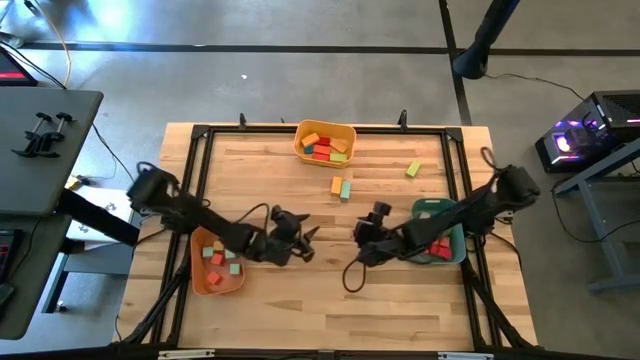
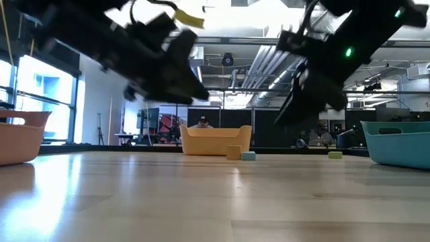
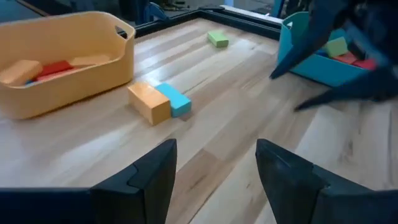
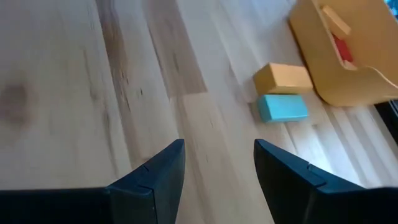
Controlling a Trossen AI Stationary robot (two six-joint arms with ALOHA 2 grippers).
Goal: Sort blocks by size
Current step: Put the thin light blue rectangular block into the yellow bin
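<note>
Table (image 1: 300,300) of pale wood planks, black frame round its edge, three bins on it. Yellow bin (image 1: 325,142) at the far edge, middle, holds red, orange and green blocks. Orange bin (image 1: 217,263) at the left, under the left arm, holds red, green and tan blocks. Teal bin (image 1: 440,232) at the right, partly covered by the right arm, shows red and green blocks inside.

Loose blocks: an orange block (image 1: 336,185) and a light blue block (image 1: 345,189) lie side by side, touching, just in front of the yellow bin (clear in both wrist views: (image 3: 149,102) and (image 3: 174,99)). A green block (image 1: 413,169) lies alone toward the far right, well apart from that pair.

Left gripper (image 1: 303,245) sits just right of the orange bin, over bare wood near the table's middle; its fingers (image 3: 149,180) stand apart with nothing between them. Right gripper (image 1: 364,243) is just left of the teal bin, facing the left one across a gap; its fingers (image 4: 155,174) are likewise spread and empty, bare planks showing between them.

Low view: both arms hang above the tabletop, not touching it.
</note>
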